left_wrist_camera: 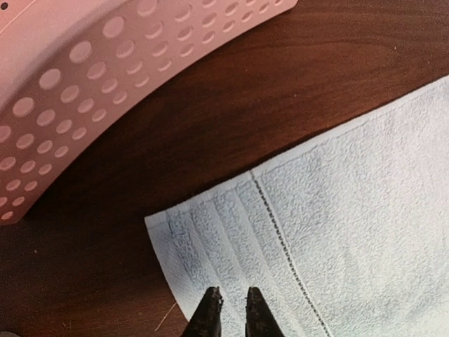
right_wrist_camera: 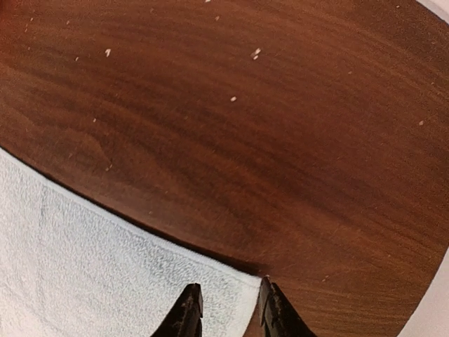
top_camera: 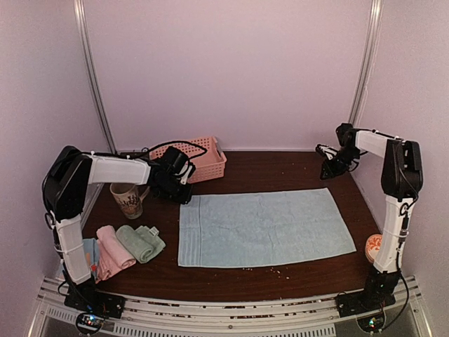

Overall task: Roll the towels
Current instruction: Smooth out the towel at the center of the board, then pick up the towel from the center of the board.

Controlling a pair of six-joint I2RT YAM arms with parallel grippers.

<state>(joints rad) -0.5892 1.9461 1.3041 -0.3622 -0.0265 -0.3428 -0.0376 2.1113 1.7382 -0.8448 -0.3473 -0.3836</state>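
Dark wood table, top view — blue towel spread flat at centre; likely soft, limp, light. Left wrist: left gripper tips slightly apart over its corner. Right wrist: right gripper parted, straddling another corner — grip there.

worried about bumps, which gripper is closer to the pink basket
Left. The left gripper is beside the basket, at the towel's far left corner; the right gripper is at its far right corner.
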